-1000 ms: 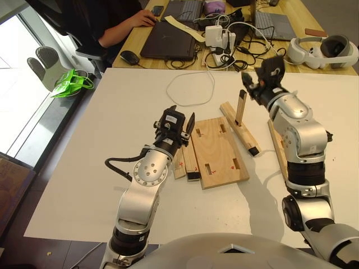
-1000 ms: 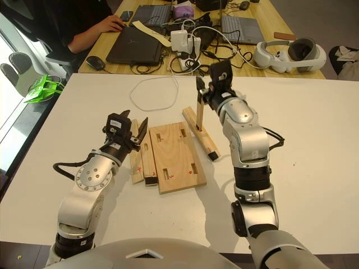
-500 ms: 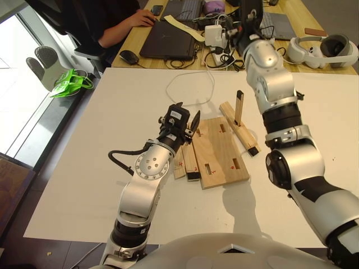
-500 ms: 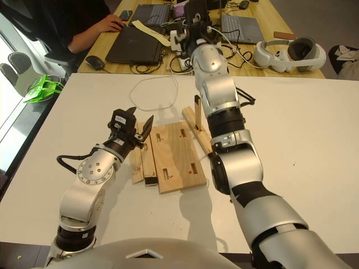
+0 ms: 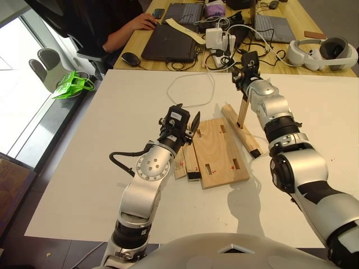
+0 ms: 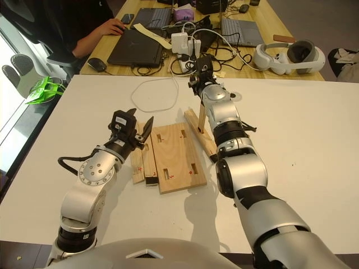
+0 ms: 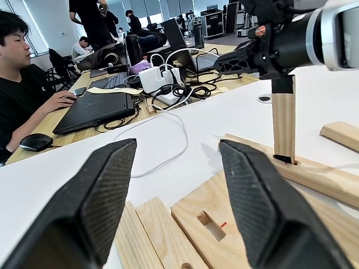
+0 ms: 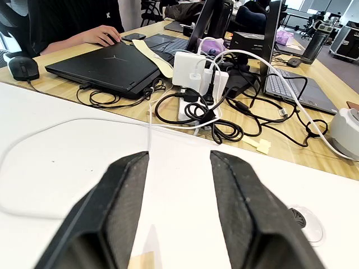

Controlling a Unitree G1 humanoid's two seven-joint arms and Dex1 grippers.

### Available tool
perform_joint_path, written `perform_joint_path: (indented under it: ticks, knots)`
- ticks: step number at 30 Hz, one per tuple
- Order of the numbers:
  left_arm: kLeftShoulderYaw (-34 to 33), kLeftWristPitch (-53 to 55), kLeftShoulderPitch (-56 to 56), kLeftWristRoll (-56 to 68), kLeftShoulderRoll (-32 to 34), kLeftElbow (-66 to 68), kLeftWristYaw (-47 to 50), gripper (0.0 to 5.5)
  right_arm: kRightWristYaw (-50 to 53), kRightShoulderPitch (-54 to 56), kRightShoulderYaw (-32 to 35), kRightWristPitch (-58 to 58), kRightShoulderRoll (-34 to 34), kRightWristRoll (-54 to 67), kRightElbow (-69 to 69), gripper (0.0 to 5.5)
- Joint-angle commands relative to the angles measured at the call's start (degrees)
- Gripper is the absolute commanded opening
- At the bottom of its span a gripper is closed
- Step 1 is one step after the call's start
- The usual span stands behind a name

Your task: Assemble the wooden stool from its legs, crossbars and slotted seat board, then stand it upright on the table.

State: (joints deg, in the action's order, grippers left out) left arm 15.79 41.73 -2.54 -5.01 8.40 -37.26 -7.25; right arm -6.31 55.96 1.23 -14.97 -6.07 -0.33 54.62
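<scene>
The slotted seat board (image 5: 219,151) lies flat mid-table. Two wooden legs (image 5: 188,162) lie side by side against its left edge. Along its right edge lies a crossbar (image 5: 240,130) with a black-tipped peg (image 5: 242,111) standing upright in its slot. My left gripper (image 5: 184,115) hovers open over the far ends of the two legs, holding nothing. My right gripper (image 5: 244,77) sits open at the peg's top end; the left wrist view shows the right gripper (image 7: 263,53) just above the peg's black tip (image 7: 283,84). Another wooden piece (image 7: 342,134) lies beyond the crossbar.
A white cable loop (image 5: 190,84) lies on the table behind the board. The wooden desk behind holds laptops (image 5: 168,42), a power strip (image 5: 219,39), tangled cords and a headset (image 5: 325,50); a person sits at a laptop there.
The right arm swung up and away toward the back desk, then came back down to the peg's top. The left gripper edged forward slightly. The peg still stands in the crossbar.
</scene>
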Motion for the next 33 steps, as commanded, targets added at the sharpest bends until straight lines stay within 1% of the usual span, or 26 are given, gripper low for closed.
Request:
perform_joint_path:
  ticks: [1,3,5,9,12,15,18,22,23,25,27,28,29,30,33]
  knots:
    - [0.1,0.4,0.3,-0.4,-0.5,-0.3,0.6,2.73,-1.2,-5.2,-1.0,-2.9,0.3,-0.7,0.8,2.02]
    - [0.1,0.3,0.2,-0.5,-0.5,-0.2,0.7,2.73,-1.3,-5.0,-0.3,-1.3,0.6,0.2,-2.5,2.02]
    - [0.0,0.3,0.1,-0.5,-0.5,-0.2,0.7,2.73,-1.7,-5.3,2.0,0.1,1.6,3.2,-8.6,2.02]
    - [-0.3,0.4,0.3,-0.5,-0.3,-0.8,0.6,2.73,-0.1,-6.8,9.7,2.2,3.2,12.3,-27.2,2.02]
    - [-0.4,0.7,1.1,-0.6,-0.4,-1.6,1.0,2.73,3.2,-7.8,14.3,1.6,1.8,15.5,-35.4,2.02]
    - [-0.1,0.9,1.5,-0.7,-0.6,-2.0,1.3,2.73,6.8,-10.5,15.2,-1.5,-1.3,13.0,-37.0,2.02]
    - [0.0,1.0,1.4,-0.6,-0.4,-2.1,1.1,2.73,9.4,-14.1,14.1,-8.0,-2.8,10.7,-35.5,2.02]
    - [-0.2,1.3,0.9,-0.2,0.3,-1.9,0.2,2.73,10.6,-18.1,12.8,-14.2,0.9,11.7,-35.9,2.02]
    - [-0.3,1.3,0.8,-0.2,0.4,-1.8,0.0,2.73,9.0,-19.1,11.0,-17.6,2.2,12.5,-37.2,2.02]
    - [-0.3,1.2,0.6,-0.1,0.5,-1.6,-0.2,2.73,0.9,-22.7,2.4,-25.3,2.7,14.3,-43.5,2.02]
    - [-0.3,1.2,0.5,-0.1,0.5,-1.6,-0.1,2.73,-6.6,-26.4,-5.4,-32.2,1.6,17.2,-51.7,2.02]
    - [-0.3,1.2,0.5,-0.1,0.4,-1.6,0.0,2.73,-9.9,-27.9,-8.2,-34.9,0.6,19.1,-56.5,2.02]
    - [-0.3,1.2,0.6,-0.2,0.3,-1.6,0.1,2.73,-11.9,-28.4,-9.6,-36.8,0.1,20.5,-60.6,2.02]
    - [-0.2,1.2,0.8,-0.3,0.2,-1.7,0.3,2.73,-12.7,-28.2,-9.7,-37.5,-0.1,21.2,-63.0,2.02]
    - [-0.1,1.1,1.0,-0.4,0.0,-1.7,0.7,2.73,-9.6,-22.7,-5.1,-33.6,0.4,19.9,-62.8,2.02]
